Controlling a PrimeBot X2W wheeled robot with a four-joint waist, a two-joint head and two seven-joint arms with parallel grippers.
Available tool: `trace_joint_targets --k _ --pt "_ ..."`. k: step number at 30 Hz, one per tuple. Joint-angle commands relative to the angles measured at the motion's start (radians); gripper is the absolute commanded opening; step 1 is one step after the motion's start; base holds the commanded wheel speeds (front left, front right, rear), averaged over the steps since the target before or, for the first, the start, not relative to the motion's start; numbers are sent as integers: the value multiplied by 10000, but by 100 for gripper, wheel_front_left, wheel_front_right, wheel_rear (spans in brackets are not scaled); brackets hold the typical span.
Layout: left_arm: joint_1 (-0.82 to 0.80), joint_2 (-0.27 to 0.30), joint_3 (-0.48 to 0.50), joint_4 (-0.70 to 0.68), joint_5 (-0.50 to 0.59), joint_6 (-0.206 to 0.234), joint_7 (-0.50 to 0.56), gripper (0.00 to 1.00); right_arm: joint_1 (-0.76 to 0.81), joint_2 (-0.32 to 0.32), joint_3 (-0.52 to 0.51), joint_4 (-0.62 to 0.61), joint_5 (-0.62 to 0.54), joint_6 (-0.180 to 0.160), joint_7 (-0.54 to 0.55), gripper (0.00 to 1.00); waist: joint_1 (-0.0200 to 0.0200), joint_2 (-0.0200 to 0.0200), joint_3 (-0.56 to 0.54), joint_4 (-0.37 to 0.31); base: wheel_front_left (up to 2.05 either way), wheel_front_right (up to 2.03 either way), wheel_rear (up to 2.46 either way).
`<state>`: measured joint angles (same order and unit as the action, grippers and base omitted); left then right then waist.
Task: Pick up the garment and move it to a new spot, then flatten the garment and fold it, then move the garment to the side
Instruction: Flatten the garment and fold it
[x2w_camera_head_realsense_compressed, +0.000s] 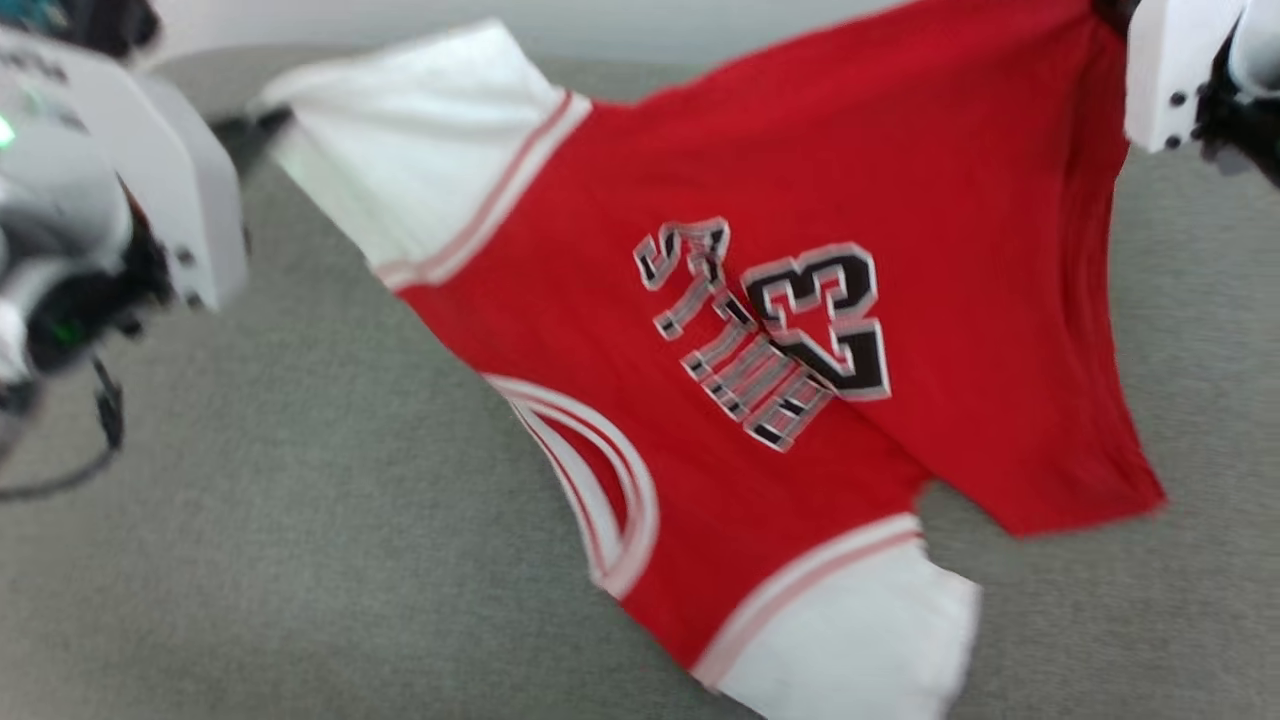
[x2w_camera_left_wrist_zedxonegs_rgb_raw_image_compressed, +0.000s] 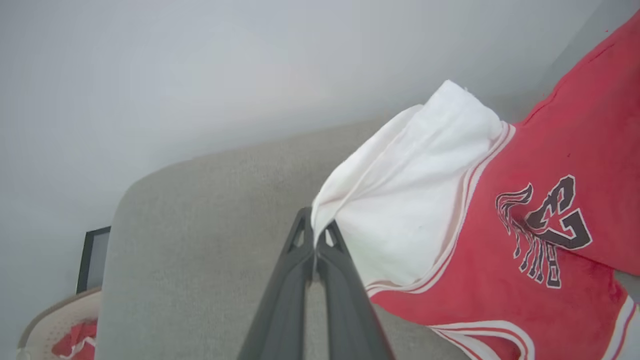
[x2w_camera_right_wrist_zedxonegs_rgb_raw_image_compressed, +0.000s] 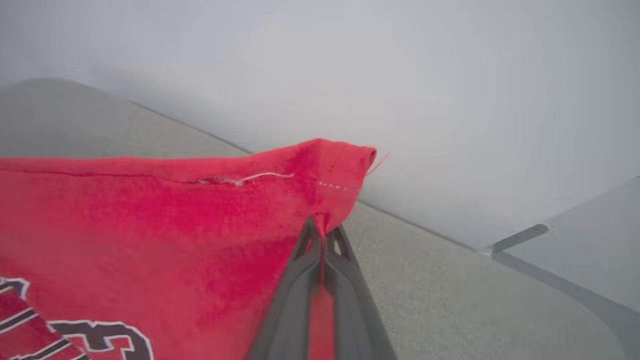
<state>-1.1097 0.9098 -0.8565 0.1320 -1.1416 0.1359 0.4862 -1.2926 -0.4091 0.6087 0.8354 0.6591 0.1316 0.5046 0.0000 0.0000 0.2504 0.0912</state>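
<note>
Garment held at two points over the tabletop. The left fingers are pressing together on the edge of one white sleeve, the cloth bunching right at their tips and fanning out beyond and to the right of them. The right fingers are pinching shut on a red hem corner, with a strip of red cloth lying in the narrow slot between them and the corner folding over just past their tips. The garment is hanging stretched between the two pairs of fingers above the grey tabletop, its black lettering and number facing the head camera and its second white sleeve drooping lowest; whether that sleeve is touching the tabletop cannot be told. A pale wall is showing beyond the right fingers. A pale basket holding red cloth is sitting well to the left of the left fingers.
</note>
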Motion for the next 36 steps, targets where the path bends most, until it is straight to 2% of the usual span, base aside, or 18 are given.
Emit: trace_joint_targets --k 1,12,14,19,24,29,36 --pt "-388 -110 106 300 109 -136 4 0 -67 -82 -161 -241 -24 -19 -140 0 0 0 -554 -566 0 0 0" --pt "-2831 -981 287 2331 1146 -1176 -461 0 565 -430 -1721 -2444 -357 -19 171 0 0 0 -1029 -990 0 0 0" --pt "-3015 -1075 292 2558 1164 -1238 -480 0 654 -422 -1860 -2612 -418 -19 281 0 0 0 -1053 -1009 0 0 0" --pt "-4040 -1583 272 3817 1403 -1662 -520 0 998 -162 -2971 -3530 -964 -19 795 0 0 0 -960 -1100 0 0 0" --pt "-4872 -2065 251 4884 1699 -1953 -890 0 894 287 -3817 -3769 -1723 -19 832 0 0 0 -389 -1184 0 0 0" --pt "-5889 -2624 169 5962 2233 -2199 -1711 0 296 905 -4527 -3460 -2783 -19 117 0 0 0 693 -1319 0 0 0" --pt "-7683 -3379 162 7415 3103 -2350 -3576 0 -938 1667 -4980 -2635 -4349 -19 -2063 0 0 0 2275 -1478 0 0 0"
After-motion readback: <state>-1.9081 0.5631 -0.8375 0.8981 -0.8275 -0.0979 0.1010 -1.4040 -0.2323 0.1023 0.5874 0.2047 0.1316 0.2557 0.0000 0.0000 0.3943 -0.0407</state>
